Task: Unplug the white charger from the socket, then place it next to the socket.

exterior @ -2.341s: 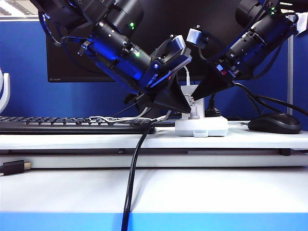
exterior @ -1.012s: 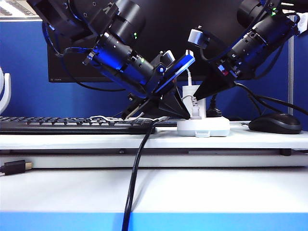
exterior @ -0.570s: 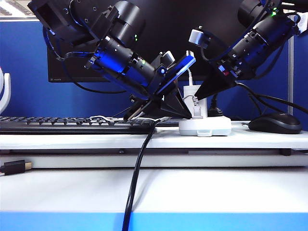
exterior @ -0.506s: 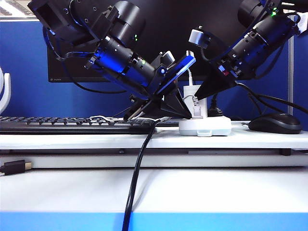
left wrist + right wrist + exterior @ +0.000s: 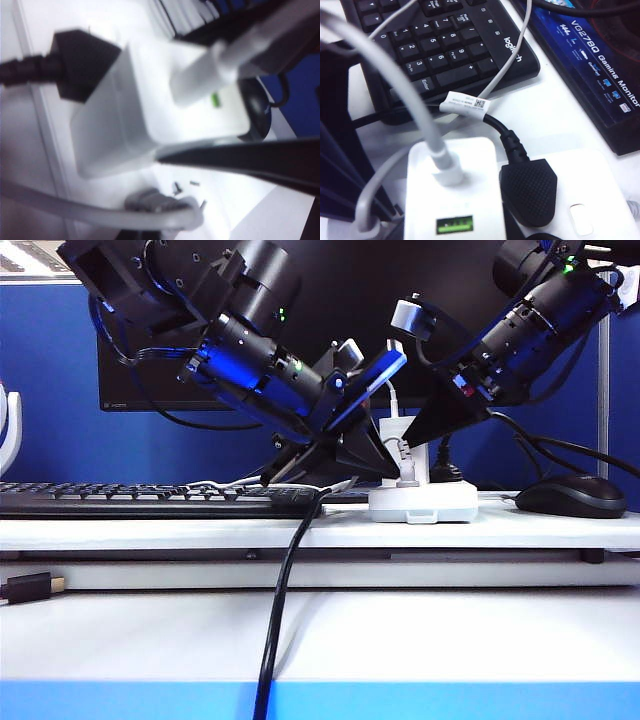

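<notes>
The white charger point(image 5: 394, 428) stands upright, plugged into the socket point(image 5: 422, 502) on the raised shelf. In the right wrist view its top face point(image 5: 452, 200) with a green USB port fills the near field, its thin white cable point(image 5: 395, 85) curving away. My right gripper point(image 5: 408, 436) comes down from the right and is shut on the charger; in the left wrist view its dark fingers point(image 5: 250, 160) lie along the charger point(image 5: 135, 115). My left gripper point(image 5: 388, 470) reaches in from the left, its tip low at the socket's left end. Its jaws are hidden.
A round black plug point(image 5: 527, 190) with a thick black cord sits in the socket point(image 5: 607, 195) beside the charger. A small grey-tipped cable plug point(image 5: 150, 202) lies close by. A black keyboard point(image 5: 150, 498) is to the left, a black mouse point(image 5: 570, 496) to the right, a monitor behind.
Since the oldest frame the left wrist has turned a little, and the socket has slid slightly to the right. Over the last second almost nothing moves. The right arm stays still.
</notes>
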Controlling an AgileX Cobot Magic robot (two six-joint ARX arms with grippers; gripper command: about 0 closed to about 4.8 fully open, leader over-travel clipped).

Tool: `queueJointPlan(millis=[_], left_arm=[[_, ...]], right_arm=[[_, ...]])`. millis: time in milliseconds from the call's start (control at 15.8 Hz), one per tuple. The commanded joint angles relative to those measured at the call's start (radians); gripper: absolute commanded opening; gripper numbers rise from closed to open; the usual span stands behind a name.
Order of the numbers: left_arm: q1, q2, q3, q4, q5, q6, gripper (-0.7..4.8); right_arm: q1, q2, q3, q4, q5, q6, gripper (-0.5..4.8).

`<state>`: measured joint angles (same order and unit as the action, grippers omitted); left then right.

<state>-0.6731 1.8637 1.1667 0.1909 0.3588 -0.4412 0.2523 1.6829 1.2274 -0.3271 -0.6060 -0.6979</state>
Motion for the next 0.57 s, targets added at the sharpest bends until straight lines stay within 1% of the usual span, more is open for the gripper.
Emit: queueJointPlan(millis=[63,190,570], left_arm=[[-0.004,-0.015,0.004,0.034,0.018,0.016,-0.04],[-0.003,-0.014,0.004,0.027,-0.032,0.016,-0.04],[-0.004,0.004,0.004,0.031,-0.018,0.016,-0.04]], right_arm=[[0.006,-0.004,0.003,0.009,-0.025,-0.002,0.84],[0.006,-0.004,0.003,0.009,-0.026,-0.001,0.84],[0.006,-0.004,0.003,0.010,-0.021,0.006,0.84]])
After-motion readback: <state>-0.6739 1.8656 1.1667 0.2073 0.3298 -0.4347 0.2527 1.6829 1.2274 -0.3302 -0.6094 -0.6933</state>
